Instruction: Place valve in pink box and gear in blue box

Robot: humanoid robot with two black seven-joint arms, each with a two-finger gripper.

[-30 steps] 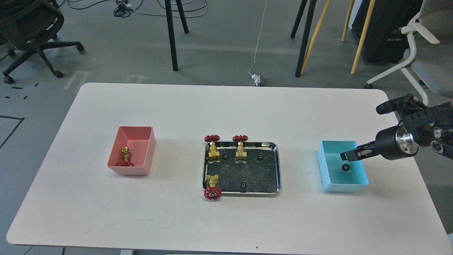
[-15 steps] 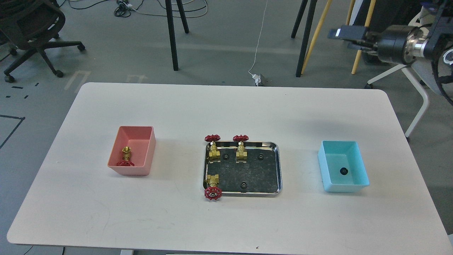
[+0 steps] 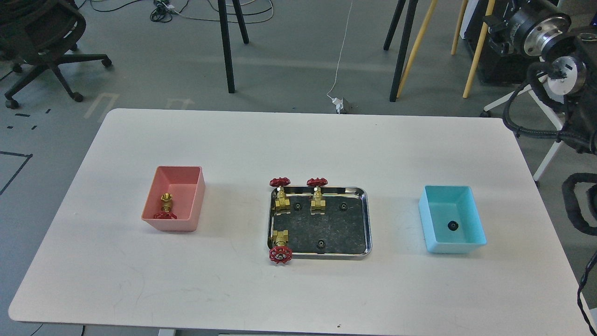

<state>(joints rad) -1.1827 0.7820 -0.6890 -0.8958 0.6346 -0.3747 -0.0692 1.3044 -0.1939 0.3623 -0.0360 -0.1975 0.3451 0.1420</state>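
The right arm (image 3: 541, 32) is hanging high at the upper right corner of the head view, well above and beyond the white rounded surface (image 3: 298, 289). Its far end is showing only as a dark cylinder with a silver ring, and the right tool (image 3: 492, 23) is sitting dark against a dark background, so I cannot tell whether its fingers are apart or together. The left tool is not showing at all.

One small brass-yellow valve with a dark-red handwheel (image 3: 166, 207) is already lying inside the salmon-pink plastic box (image 3: 196, 186) at the left, and one tiny black toothed gear (image 3: 453, 226) is lying on the floor of the light cyan-blue plastic box (image 3: 426, 205) at the right.

The remaining work is sitting in the shiny steel tray (image 3: 368, 219) at the middle: two valves (image 3: 281, 198) (image 3: 317, 198) are lying along its far edge with handwheels pointing away from the robot, and a third valve (image 3: 280, 245) is lying at the near left corner, its long axis running front to back and its handwheel hanging over the near rim. Three loose gears (image 3: 297, 206) (image 3: 343, 206) (image 3: 321, 243) are lying in the tray with them.

From the right tool, everything in the tray is lying down and to the left, well apart. The gears toward the tray's right half seem the nearer reach for it, while the valves, crowding the left half, look better suited to the unseen left arm.
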